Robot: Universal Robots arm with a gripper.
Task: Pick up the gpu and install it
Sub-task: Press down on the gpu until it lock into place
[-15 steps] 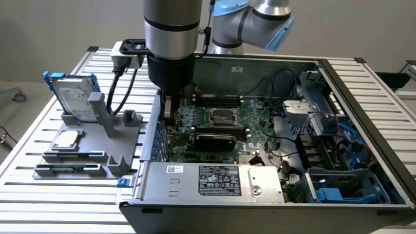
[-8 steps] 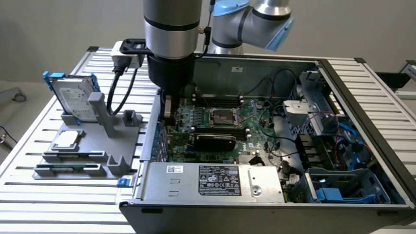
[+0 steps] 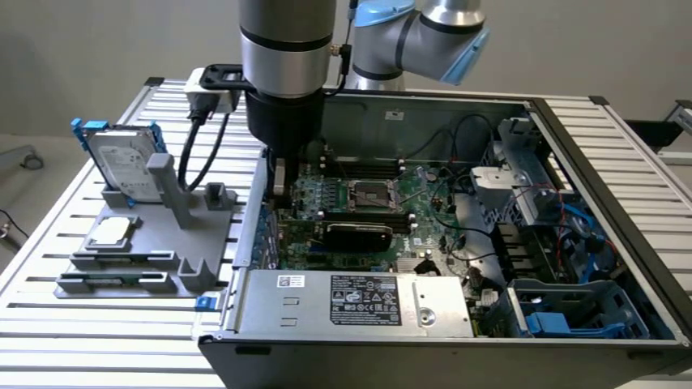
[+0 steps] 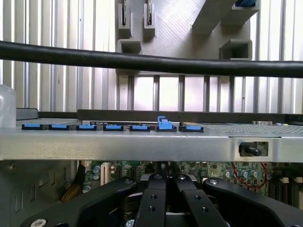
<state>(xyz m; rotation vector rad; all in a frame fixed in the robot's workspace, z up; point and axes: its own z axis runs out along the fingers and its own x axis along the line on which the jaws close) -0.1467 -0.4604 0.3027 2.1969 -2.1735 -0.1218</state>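
Black gripper [image 4: 165,198] fingers [image 4: 152,208] stand pressed together with nothing between them, low inside the open computer case [image 3: 605,162] near its wall on the exterior view's left. One gpu [image 3: 357,235] sits upright on the motherboard [image 3: 433,190], just beside the arm's tip and apart from it. Seven blue clips [image 4: 113,127] line the case edge; one stands raised. Outside, one grey fixture [image 3: 151,235] carries one hard drive [image 3: 121,162] and one processor chip [image 3: 112,232].
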